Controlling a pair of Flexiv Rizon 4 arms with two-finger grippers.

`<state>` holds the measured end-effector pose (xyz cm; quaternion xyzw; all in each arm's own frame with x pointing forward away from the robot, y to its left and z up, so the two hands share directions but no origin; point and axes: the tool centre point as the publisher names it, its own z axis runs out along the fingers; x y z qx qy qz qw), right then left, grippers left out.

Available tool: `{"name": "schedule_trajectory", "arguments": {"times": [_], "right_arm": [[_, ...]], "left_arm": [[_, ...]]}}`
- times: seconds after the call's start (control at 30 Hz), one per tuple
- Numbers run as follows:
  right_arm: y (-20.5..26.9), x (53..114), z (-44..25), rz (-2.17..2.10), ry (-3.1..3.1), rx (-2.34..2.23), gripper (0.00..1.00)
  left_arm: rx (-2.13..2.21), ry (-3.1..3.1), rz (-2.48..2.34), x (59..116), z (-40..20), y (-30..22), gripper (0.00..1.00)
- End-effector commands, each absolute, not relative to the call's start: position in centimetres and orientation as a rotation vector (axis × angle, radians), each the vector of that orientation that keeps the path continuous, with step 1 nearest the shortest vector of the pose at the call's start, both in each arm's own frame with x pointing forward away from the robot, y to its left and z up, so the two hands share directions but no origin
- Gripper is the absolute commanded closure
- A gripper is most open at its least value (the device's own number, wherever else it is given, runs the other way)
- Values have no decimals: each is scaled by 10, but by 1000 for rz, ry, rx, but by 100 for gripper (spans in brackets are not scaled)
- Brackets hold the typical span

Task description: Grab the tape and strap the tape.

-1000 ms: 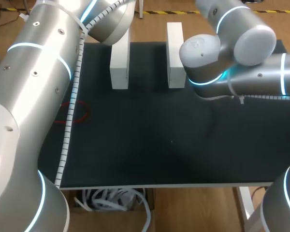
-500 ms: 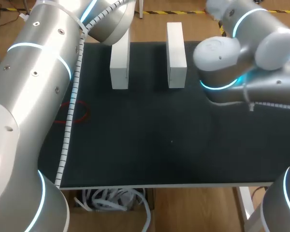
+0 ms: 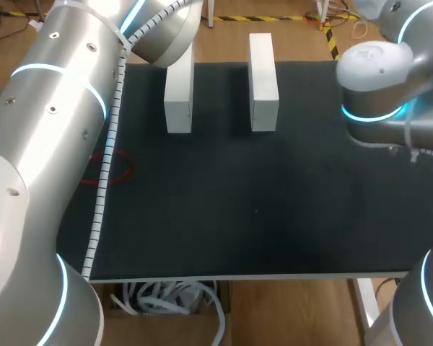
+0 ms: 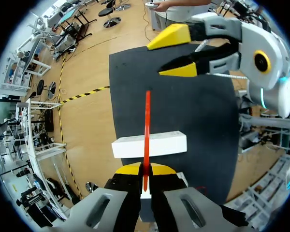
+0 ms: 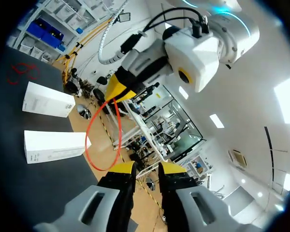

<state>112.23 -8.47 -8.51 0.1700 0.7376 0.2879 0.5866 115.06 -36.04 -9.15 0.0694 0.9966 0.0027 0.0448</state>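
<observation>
The tape point(image 4: 147, 125) is a thin red band bowed into a loop, so I judge it light, springy and apt to twist; it is best taken on its free arc, away from the held end. The left gripper point(image 4: 145, 170) pinches one end, holding it in the air, with the white blocks point(image 3: 263, 79) at the table's point(image 3: 238, 216) 12 o'clock ahead of it; the right gripper point(image 4: 154, 60) points past it, fingers spread; the right arm point(image 3: 379, 79) enters at 2 o'clock.
</observation>
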Motion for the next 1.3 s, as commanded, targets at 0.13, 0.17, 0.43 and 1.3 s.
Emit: {"name": "schedule_trajectory", "arguments": {"times": [0.13,0.17,0.43,1.3], "right_arm": [[-91,1135,-81,740,1792,373,0],[-91,1135,-81,740,1792,373,0],[-91,1135,-81,740,1792,373,0],[-91,1135,-81,740,1792,373,0]], "left_arm": [[234,3435,70,1157,-88,-363,100],[234,3435,70,1157,-88,-363,100],[234,3435,70,1157,-88,-363,100],[-1371,3224,639,1026,-8,-140,100]]}}
